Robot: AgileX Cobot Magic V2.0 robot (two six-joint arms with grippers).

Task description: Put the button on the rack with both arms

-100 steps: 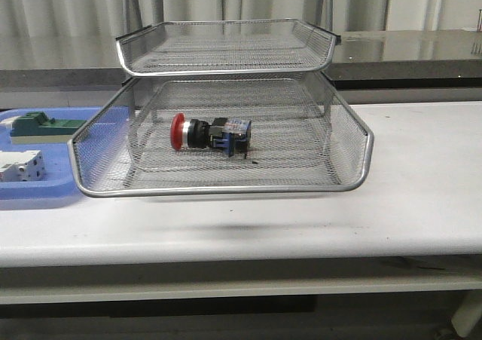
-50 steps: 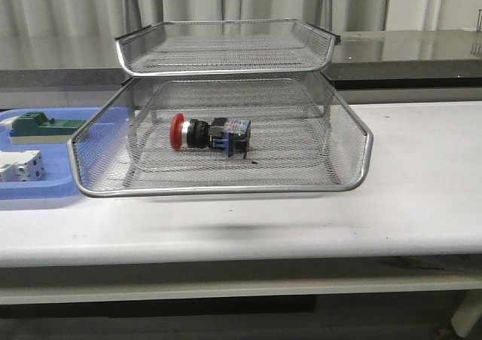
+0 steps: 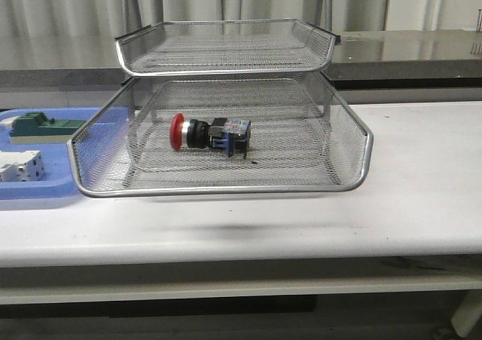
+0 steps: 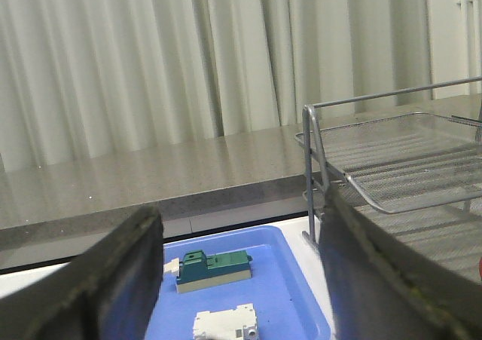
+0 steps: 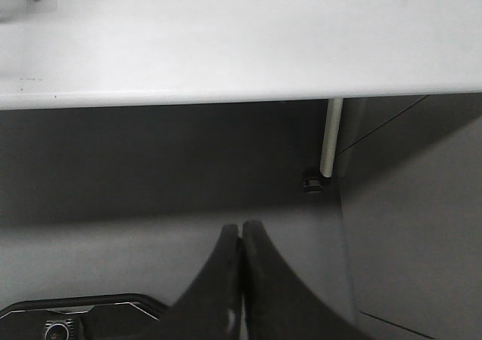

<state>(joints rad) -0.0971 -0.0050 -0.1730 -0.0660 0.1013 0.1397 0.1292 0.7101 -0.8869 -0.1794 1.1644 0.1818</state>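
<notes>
You are at the tail end of the job: the button (image 3: 208,135) already lies on its side in the pulled-out lower tray of the rack (image 3: 218,191), red head pointing toward 9 o'clock in the front view, blue block toward 3 o'clock, and neither arm shows in that view. By my reading the placing is done — what looks left is to slide that tray back under the upper one, if the task wants it closed. That would call for bringing an arm up to the tray's front rim and pushing evenly, so the button does not roll.

The left gripper (image 4: 241,280) stands wide, its two dark fingers (image 4: 113,280) framing the blue tray (image 4: 301,295) with the green-and-beige block (image 4: 215,268) and the white block (image 4: 226,326) in it; it grips nothing. The right gripper (image 5: 241,264) has its fingertips pressed together, empty, hanging higher than the table (image 5: 241,53) top, aimed at the floor.

Only the front view shows you the button. The left wrist view gives the rack's upright and upper tray corner at about 3 o'clock — the right wrist view offers just a table leg (image 5: 330,136).
</notes>
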